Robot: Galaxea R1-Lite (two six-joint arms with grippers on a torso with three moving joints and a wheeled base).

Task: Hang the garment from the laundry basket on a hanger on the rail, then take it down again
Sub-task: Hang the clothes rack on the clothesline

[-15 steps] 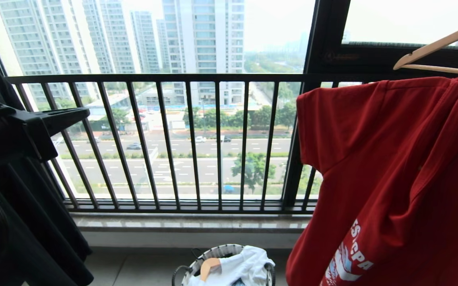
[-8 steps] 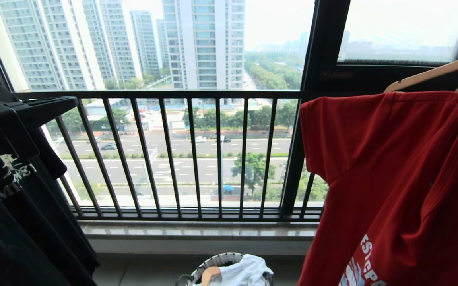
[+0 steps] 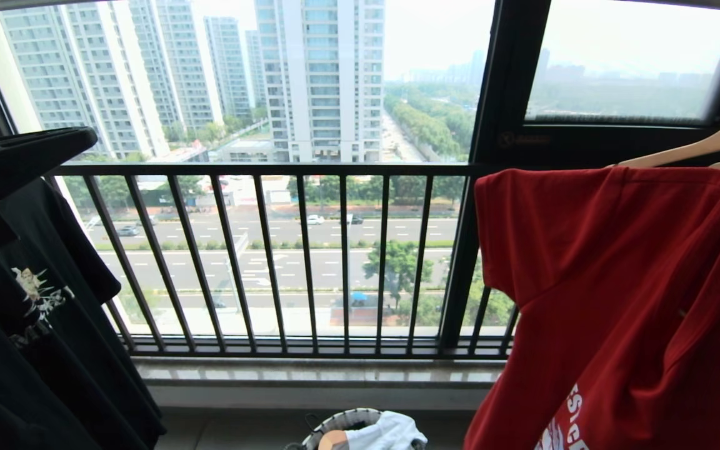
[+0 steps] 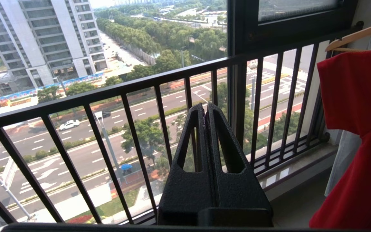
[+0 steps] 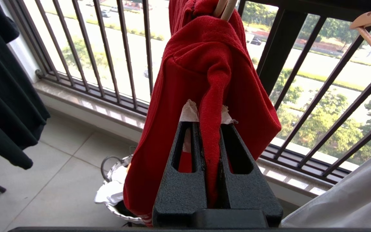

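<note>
Pinching soft red garment (image 5: pixel 204 64), right fingers (image 5: pixel 209 129) closed, left fingers (image 4: pixel 205 111) shut empty.

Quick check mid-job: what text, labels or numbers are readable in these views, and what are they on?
"ESIe": partial white lettering on the red T-shirt, running off the head view's bottom edge; the rest is cut off.
White print on the black T-shirt: a graphic, no legible words.
Small mark on the dark window frame: too faint to read.
Banners and road markings on the street outside: too small to read.

Laundry basket (image 5: pixel 114 193) on tiled floor (image 5: pixel 43 180)
</note>
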